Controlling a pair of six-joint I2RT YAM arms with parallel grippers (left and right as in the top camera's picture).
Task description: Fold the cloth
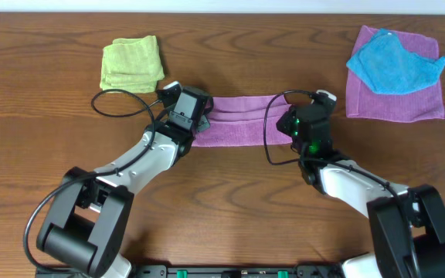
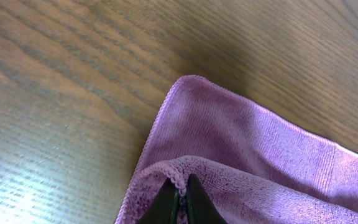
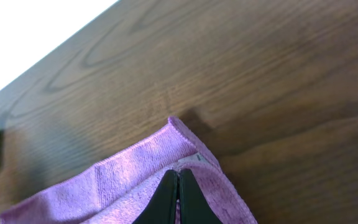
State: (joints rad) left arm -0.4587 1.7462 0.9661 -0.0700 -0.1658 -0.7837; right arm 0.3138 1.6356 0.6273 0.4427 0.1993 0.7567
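Observation:
The mauve-purple cloth (image 1: 242, 120) lies in the middle of the table, doubled over into a wide band. My left gripper (image 1: 199, 123) is shut on the cloth's left end; in the left wrist view (image 2: 180, 186) its fingertips pinch the upper layer's hemmed edge (image 2: 173, 171) over the lower layer (image 2: 241, 137). My right gripper (image 1: 288, 120) is shut on the cloth's right end; in the right wrist view (image 3: 178, 180) the tips pinch the upper layer near the corner with a small white tag (image 3: 194, 160).
A second mauve cloth (image 1: 396, 96) lies flat at the back right with a bright blue cloth (image 1: 392, 62) crumpled on it. A folded lime-green cloth (image 1: 132, 63) lies at the back left. Black cables loop beside both wrists.

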